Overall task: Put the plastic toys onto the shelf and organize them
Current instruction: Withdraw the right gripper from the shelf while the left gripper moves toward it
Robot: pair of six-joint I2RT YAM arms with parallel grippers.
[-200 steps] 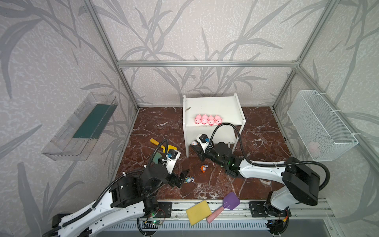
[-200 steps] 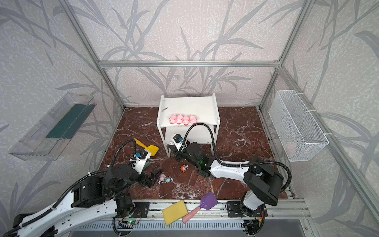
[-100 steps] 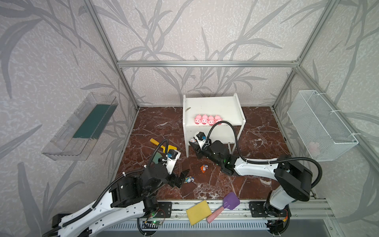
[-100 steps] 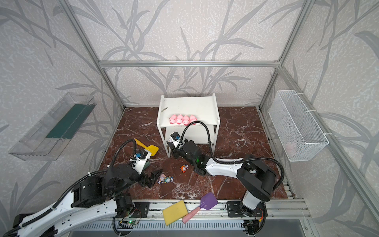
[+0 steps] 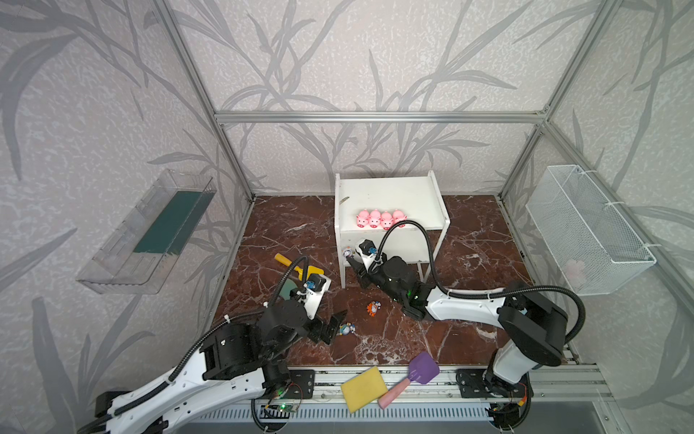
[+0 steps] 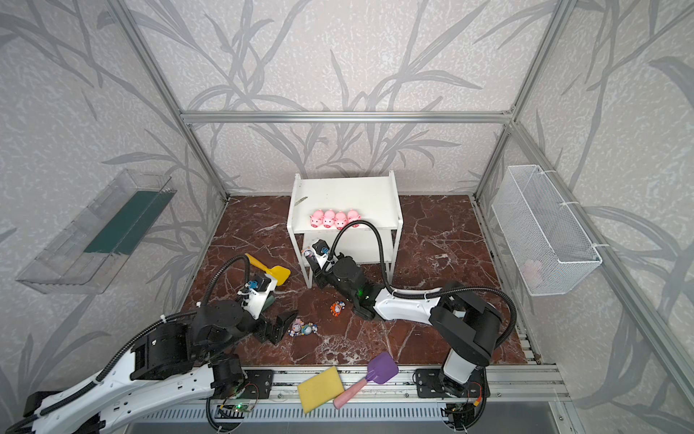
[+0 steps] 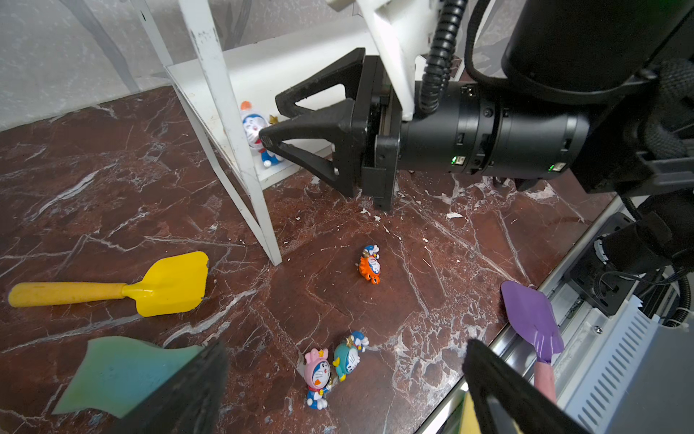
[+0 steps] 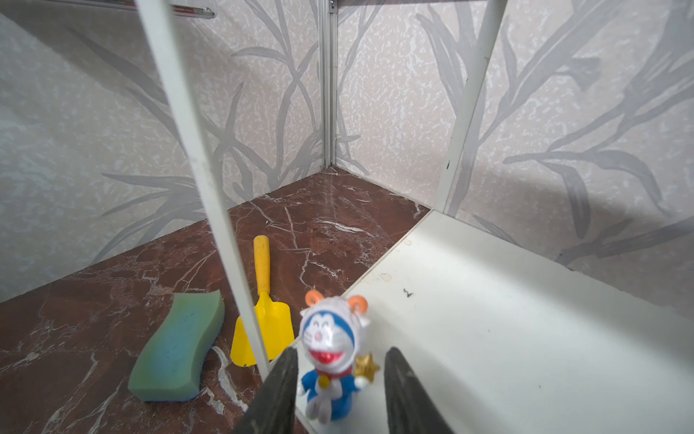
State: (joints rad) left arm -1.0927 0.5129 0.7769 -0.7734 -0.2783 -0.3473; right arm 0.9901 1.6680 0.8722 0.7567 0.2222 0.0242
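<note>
Right gripper [image 8: 341,355], jaws apart, flanks the white-blue figurine [image 8: 330,360] standing on the shelf [image 8: 488,319]; pigs [image 5: 380,218] line the top. Three floor figurines [image 7: 347,359] await; left gripper [image 5: 334,327] gapes empty.

Right wrist view: the fingers [image 8: 278,394] of the right hand [image 8: 341,351] are cut off by the lower edge. The white-blue figurine [image 8: 330,360] between them is out of focus.

Left wrist view: the left hand [image 7: 343,347] fingers [image 7: 187,390] are blurred and cropped. One covers part of the green sponge [image 7: 120,372], the other part of the purple shovel [image 7: 533,323].

In both top views, a pale pink object [image 5: 574,268] inside the wire basket [image 5: 586,225] is unidentifiable.
</note>
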